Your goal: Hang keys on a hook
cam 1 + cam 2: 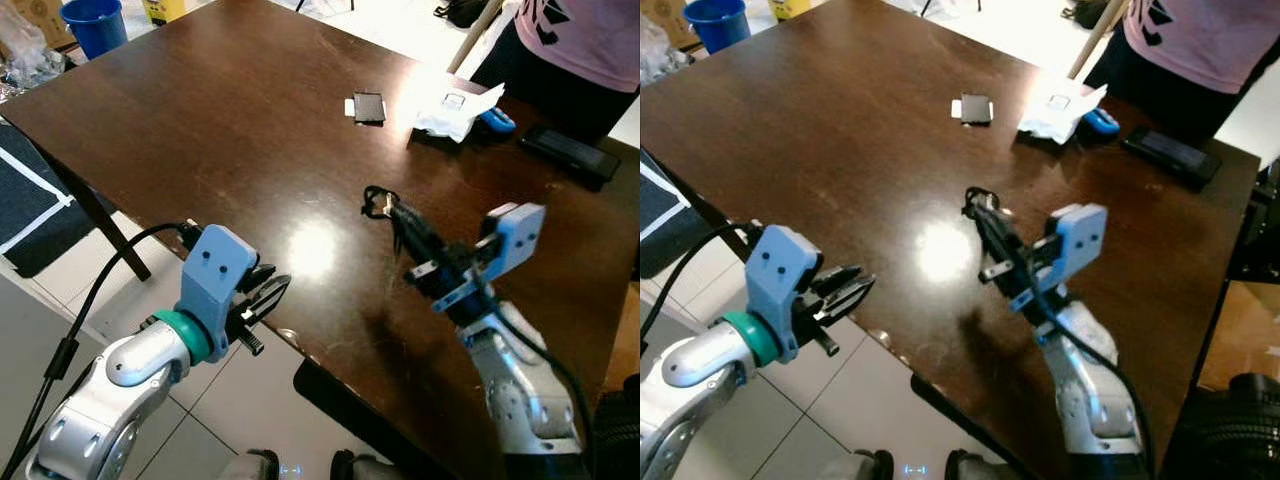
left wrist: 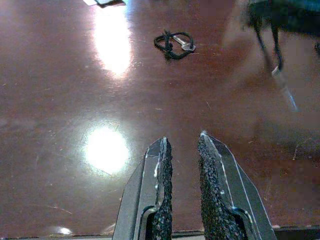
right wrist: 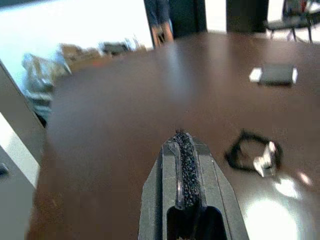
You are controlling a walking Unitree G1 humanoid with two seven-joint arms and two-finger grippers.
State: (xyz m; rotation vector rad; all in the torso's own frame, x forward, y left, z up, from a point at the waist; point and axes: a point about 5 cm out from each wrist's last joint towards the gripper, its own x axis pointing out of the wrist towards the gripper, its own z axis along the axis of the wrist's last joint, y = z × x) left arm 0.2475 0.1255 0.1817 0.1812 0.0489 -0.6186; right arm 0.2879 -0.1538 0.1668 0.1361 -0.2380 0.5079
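Observation:
A key on a black cord loop [image 1: 378, 203] lies flat on the dark brown table [image 1: 220, 110], near its middle. My right gripper [image 1: 393, 211] hovers well above the table, off to one side of the keys. It is shut, and in the right wrist view the keys [image 3: 252, 155] lie off to one side of the joined fingers [image 3: 186, 160], not between them. My left gripper [image 1: 276, 289] is at the table's near edge, well short of the keys [image 2: 173, 42]. It is open by a narrow gap and holds nothing.
At the far side of the table lie a small black card [image 1: 368, 107], crumpled white paper [image 1: 455, 110], a blue object [image 1: 497, 121] and a black phone [image 1: 570, 150]. A person in a pink shirt [image 1: 585, 35] stands behind. A blue bucket [image 1: 93, 22] is on the floor.

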